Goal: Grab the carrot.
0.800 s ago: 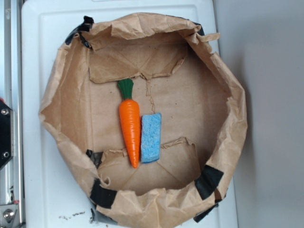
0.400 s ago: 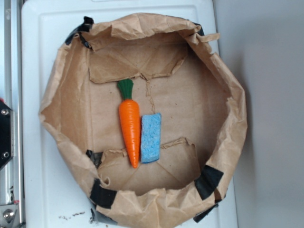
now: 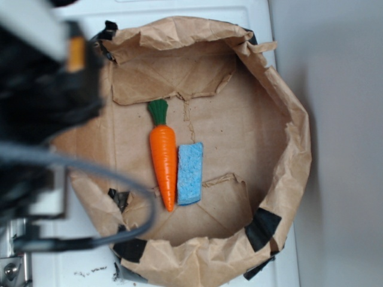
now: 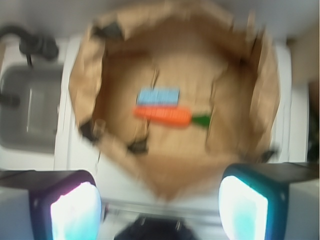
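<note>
The carrot (image 3: 163, 160) is glossy orange with a dark green leafy top. It lies on the floor of a brown paper bag (image 3: 281, 119), green end toward the back, tight against a light blue sponge (image 3: 190, 173) on its right. In the blurred wrist view the carrot (image 4: 162, 115) lies crosswise below the sponge (image 4: 158, 96). My gripper (image 4: 159, 202) is open and empty, its two pads wide apart, high above the bag's left rim. In the exterior view the arm (image 3: 42, 89) is a dark blur over the left side, clear of the carrot.
The bag stands on a white tray-like surface (image 3: 60, 36) with black tape on its rim (image 3: 261, 227). A grey cable (image 3: 119, 179) loops from the arm over the bag's left wall. A metal rail (image 3: 12, 257) runs at far left.
The arm has swung into the exterior view from the left and now covers the bag's left side. The carrot and sponge have not moved.
</note>
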You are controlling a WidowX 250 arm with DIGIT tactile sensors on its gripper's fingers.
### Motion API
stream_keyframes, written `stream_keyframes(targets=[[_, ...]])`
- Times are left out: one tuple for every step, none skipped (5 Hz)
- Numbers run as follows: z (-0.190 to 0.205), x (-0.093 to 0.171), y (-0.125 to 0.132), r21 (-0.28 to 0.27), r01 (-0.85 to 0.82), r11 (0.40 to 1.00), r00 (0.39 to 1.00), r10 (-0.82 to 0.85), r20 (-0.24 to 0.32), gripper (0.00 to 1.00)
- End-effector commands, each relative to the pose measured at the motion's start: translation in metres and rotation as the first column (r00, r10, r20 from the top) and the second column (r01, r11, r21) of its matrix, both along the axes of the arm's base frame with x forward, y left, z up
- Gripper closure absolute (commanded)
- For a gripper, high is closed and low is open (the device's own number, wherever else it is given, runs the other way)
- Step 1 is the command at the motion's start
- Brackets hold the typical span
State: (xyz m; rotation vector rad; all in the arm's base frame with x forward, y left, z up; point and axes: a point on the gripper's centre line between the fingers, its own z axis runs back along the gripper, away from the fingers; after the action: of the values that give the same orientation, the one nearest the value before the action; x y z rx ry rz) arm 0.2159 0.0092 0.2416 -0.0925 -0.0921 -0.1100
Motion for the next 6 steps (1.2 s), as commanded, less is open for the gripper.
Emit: stream_keyframes(targets=[[0.005,0.025,0.019,-0.019,0.027,0.999,0.998,-0.026,0.052,0.00],[0.005,0.025,0.019,-0.019,0.027,0.999,0.998,-0.026,0.052,0.00],[0.005,0.025,0.019,-0.019,0.027,0.999,0.998,-0.026,0.052,0.00],[-0.025,0.016,0.005,0.018,0.088,0.996,0.994,-0.089,0.057,0.00],[-0.050,0.014,0.017,0.021,0.142,0.990,0.987,-0.143,0.072,0.00],[-0.073,0.011,0.025,0.012,0.189,0.982,0.978,-0.189,0.087,0.00]])
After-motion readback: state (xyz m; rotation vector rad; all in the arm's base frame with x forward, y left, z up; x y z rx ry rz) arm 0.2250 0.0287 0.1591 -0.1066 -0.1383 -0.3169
